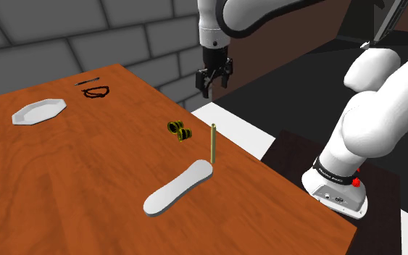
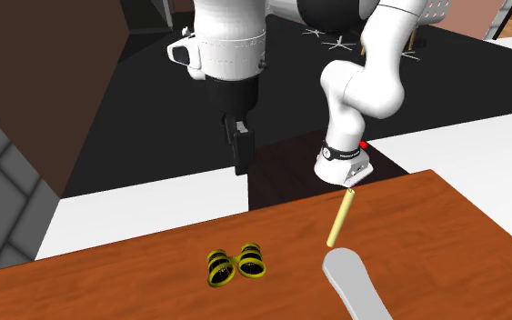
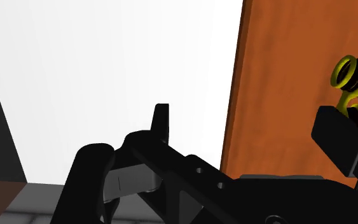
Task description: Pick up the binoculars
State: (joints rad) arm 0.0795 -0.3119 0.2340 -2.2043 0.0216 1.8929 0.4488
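Note:
The binoculars point(image 1: 181, 130) are small, black with yellow rings, and lie on the brown wooden table point(image 1: 86, 166) near its edge toward the arm. They also appear as binoculars point(image 2: 234, 265) in the second exterior view and as binoculars point(image 3: 355, 83) close to one finger in the wrist view. My gripper point(image 1: 213, 83) hangs open well above the table's edge, up and to the right of the binoculars in the shoulder view, holding nothing. In the second exterior view the gripper point(image 2: 242, 155) is high over the floor beyond the table. The wrist view shows the gripper point(image 3: 250, 127) with its fingers apart.
A thin yellowish stick point(image 1: 213, 145) stands upright just right of the binoculars, with a long white flat piece point(image 1: 179, 187) lying nearer. A white octagonal plate point(image 1: 39, 111) and black eyeglasses point(image 1: 96, 92) lie at the far left. The arm's base point(image 1: 336, 190) sits off the table's right.

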